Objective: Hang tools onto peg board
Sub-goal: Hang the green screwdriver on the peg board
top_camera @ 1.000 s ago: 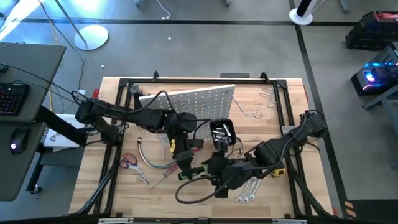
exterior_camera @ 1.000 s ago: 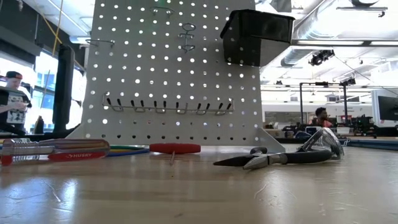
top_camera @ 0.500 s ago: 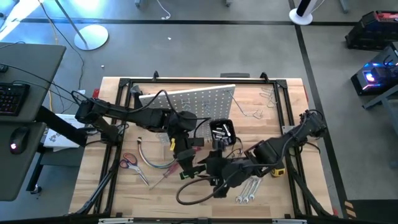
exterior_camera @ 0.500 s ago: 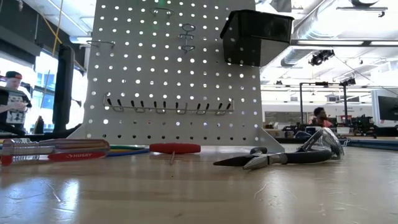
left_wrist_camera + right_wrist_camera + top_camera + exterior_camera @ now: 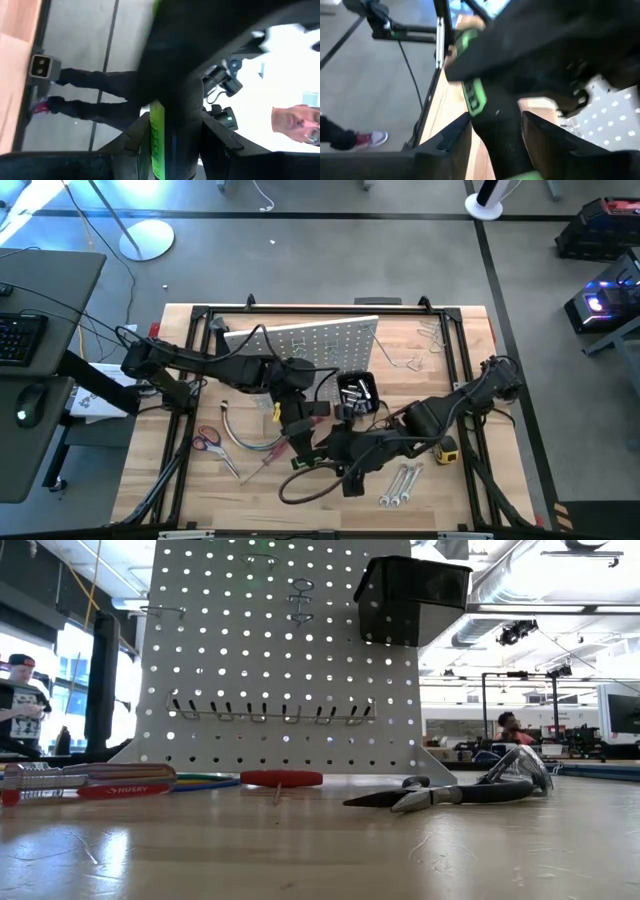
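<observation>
A screwdriver with a green-and-black handle [image 5: 159,142] is held in the air between both grippers, in front of the white peg board [image 5: 300,340]. My left gripper [image 5: 300,438] comes from the table's left and is shut on the handle. From the right, my right gripper [image 5: 328,448] meets it, its fingers close on either side of the same handle [image 5: 492,125]. The peg board stands upright [image 5: 280,660], with a black bin [image 5: 410,595] fixed to it. No gripper shows in the low view. My left gripper pinches the screwdriver's handle [image 5: 172,150] between its two fingers [image 5: 136,142]. The handle runs on past the fingertips. It hangs clear of the table. My right gripper has the same handle [image 5: 495,117] between its two fingers [image 5: 460,132], which lie against its sides; the tool stays off the table.
On the table lie red scissors [image 5: 207,440], a red-handled screwdriver [image 5: 282,778], pliers [image 5: 440,792], silver wrenches [image 5: 397,485], a yellow tape measure [image 5: 447,452] and a black cable loop [image 5: 300,492]. Metal hooks [image 5: 430,335] lie at the far right. A person stands beyond the table.
My right gripper has turned a little and edged toward the table's left, closer to my left gripper. The black cable loop below it has shifted left with it.
</observation>
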{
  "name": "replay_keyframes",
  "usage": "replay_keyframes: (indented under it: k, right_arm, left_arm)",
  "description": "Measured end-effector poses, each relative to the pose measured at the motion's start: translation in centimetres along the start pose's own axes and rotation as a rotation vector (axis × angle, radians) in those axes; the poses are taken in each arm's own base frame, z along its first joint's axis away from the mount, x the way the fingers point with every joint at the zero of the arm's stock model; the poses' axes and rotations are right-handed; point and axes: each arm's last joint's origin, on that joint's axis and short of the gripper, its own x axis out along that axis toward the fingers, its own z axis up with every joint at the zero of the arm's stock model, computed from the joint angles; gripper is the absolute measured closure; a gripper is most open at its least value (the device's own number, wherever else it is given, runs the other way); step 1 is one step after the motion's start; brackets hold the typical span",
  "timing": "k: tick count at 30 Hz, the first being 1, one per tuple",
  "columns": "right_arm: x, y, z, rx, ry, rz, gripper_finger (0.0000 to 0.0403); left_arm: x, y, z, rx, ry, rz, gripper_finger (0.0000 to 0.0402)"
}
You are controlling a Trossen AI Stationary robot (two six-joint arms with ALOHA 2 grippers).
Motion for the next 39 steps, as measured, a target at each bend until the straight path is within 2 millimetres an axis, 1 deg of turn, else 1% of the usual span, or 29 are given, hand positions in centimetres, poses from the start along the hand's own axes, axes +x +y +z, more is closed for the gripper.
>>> replay_keyframes:
  k: [2, 5, 6, 19, 24, 26, 31, 33, 36, 39]
  right_arm:
    - [0.5, 0.1, -0.2, -0.003, 0.012, -0.001, 0.0259]
    - [0.7, 0.0, -0.3, 0.029, 0.016, -0.030, 0.0311]
    - [0.7, 0.0, -0.3, 0.033, 0.015, -0.038, 0.0322]
    - [0.5, 0.0, -0.2, 0.071, 0.002, -0.043, 0.0322]
    - [-0.2, 0.1, 0.1, 0.091, -0.020, -0.031, 0.0322]
    - [-0.4, 0.1, 0.1, 0.105, -0.020, -0.026, 0.0322]
    - [-0.7, 0.3, 0.0, 0.109, -0.013, -0.006, 0.0322]
    - [-0.8, 0.3, 0.0, 0.123, -0.005, 0.004, 0.0322]
    - [-1.3, 0.7, -0.1, 0.118, 0.000, 0.019, 0.0323]
    - [-1.5, 0.9, -0.2, 0.118, 0.013, 0.037, 0.0323]
  left_arm:
    - [0.0, -0.3, 0.1, 0.016, -0.006, -0.021, 0.0286]
    - [0.0, -0.5, 0.1, -0.005, -0.007, -0.029, 0.0286]
    - [0.0, -0.4, 0.1, -0.015, -0.006, -0.028, 0.0286]
    - [0.2, -0.5, -0.2, -0.014, 0.010, -0.021, 0.0285]
    - [0.4, -0.9, -0.6, 0.019, 0.048, -0.044, 0.0235]
    - [0.6, -1.0, -0.8, 0.023, 0.063, -0.050, 0.0221]
    - [0.7, -1.2, -1.0, 0.016, 0.099, -0.064, 0.0212]
    - [0.5, -1.3, -1.4, 0.005, 0.132, -0.071, 0.0212]
    - [-0.1, -2.2, -2.3, 0.010, 0.158, -0.085, 0.0211]
    - [-1.4, -3.7, -3.5, 0.056, 0.147, -0.113, 0.0210]
